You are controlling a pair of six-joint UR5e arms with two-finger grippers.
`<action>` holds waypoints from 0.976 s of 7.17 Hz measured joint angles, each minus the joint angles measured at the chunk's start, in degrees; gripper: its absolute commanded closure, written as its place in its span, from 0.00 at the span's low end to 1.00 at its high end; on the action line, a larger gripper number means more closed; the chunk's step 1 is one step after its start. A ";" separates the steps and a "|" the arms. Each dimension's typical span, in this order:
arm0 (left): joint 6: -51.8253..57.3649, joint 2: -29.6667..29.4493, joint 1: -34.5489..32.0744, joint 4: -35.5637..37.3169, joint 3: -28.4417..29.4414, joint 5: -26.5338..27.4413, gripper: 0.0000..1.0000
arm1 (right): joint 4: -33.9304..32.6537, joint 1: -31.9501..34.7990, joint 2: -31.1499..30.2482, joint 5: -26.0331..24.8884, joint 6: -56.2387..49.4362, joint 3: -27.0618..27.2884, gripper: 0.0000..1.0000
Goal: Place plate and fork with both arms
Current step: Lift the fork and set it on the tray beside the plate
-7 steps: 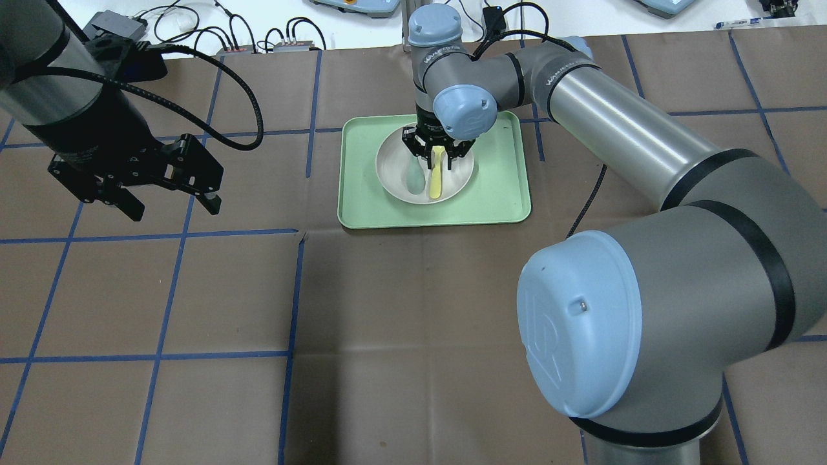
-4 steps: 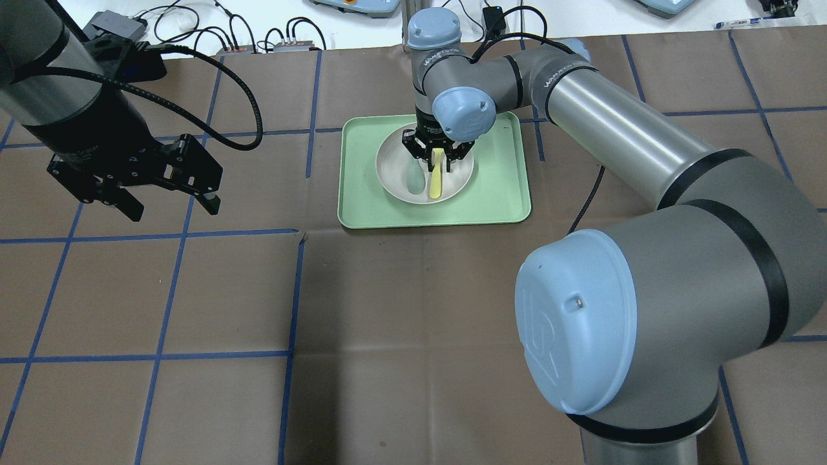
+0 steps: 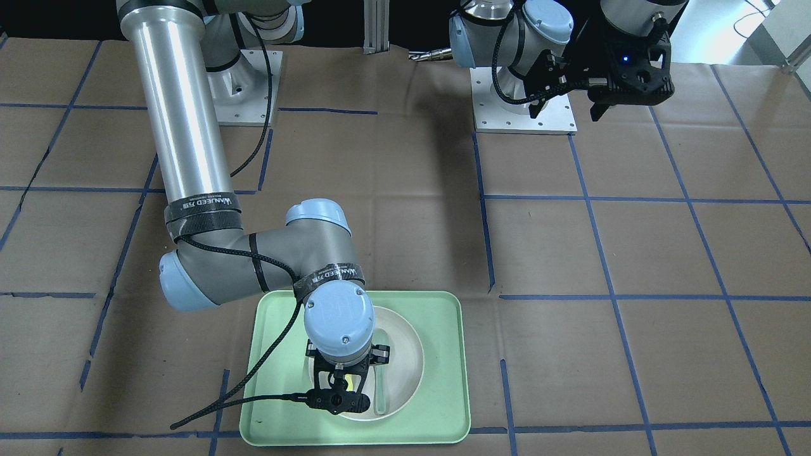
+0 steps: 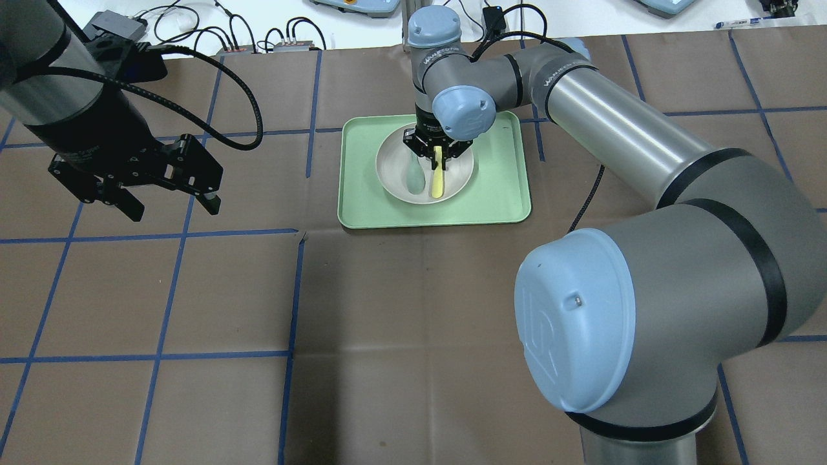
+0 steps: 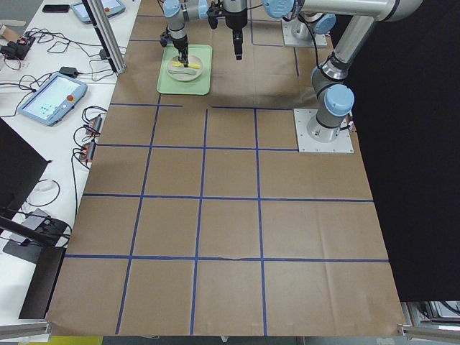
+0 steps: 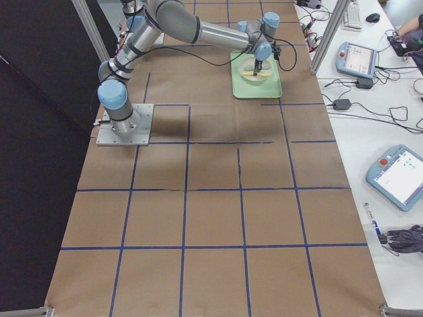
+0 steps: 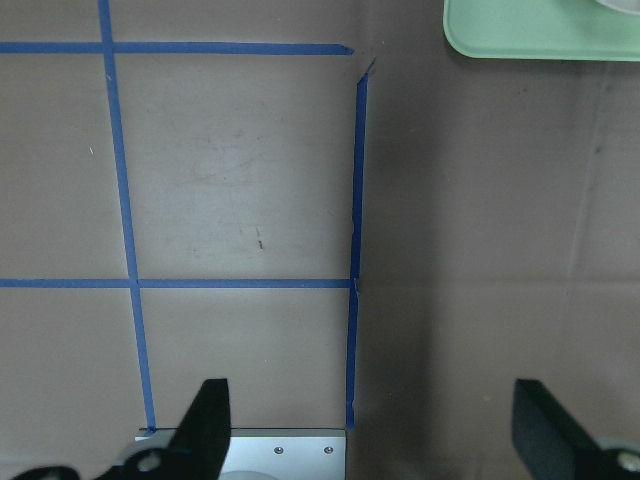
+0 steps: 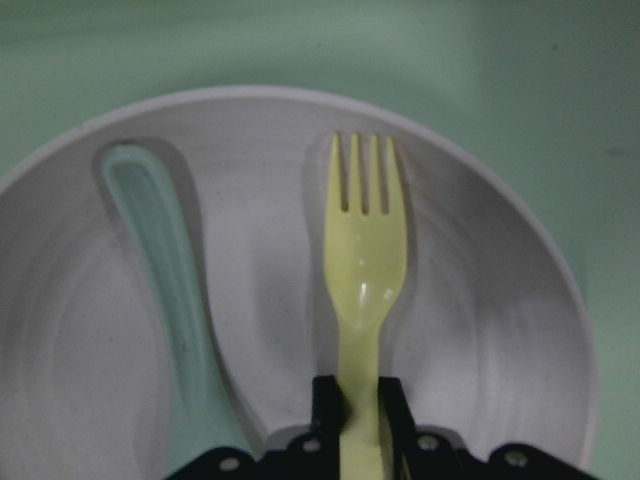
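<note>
Right fingers (image 8: 326, 410) clamped one fork (image 8: 362, 260)

spoon (image 8: 160, 250) just beside fork (image 8: 365, 270) | right arm (image 4: 459, 110) overhangs plate (image 4: 393, 169) far side

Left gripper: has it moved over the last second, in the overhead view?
No. The left gripper hangs open over the same stretch of the blue tape line as before.

A pale-yellow fork (image 8: 365, 270) and a grey-green spoon (image 8: 150, 210) lie in an off-white plate (image 8: 480, 330) on a mint-green tray (image 4: 497, 187), over a brown counter (image 4: 387, 310) gridded with blue lines.
</note>
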 measured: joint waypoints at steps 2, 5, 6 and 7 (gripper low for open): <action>0.00 -0.01 0.02 0.00 0.00 0.02 0.00 | -0.01 0.00 -0.13 0.03 0.06 -0.23 1.00; 0.06 -0.10 0.02 0.60 0.00 0.84 0.00 | 1.18 -0.04 -2.62 0.14 1.27 -0.75 1.00; 0.03 -0.21 -0.02 0.82 0.00 1.66 0.01 | 2.27 -0.17 -4.16 0.14 1.48 -0.83 1.00; 0.01 -0.46 -0.05 1.29 0.00 2.18 0.01 | 3.07 -0.54 -5.40 -0.04 1.25 -0.60 1.00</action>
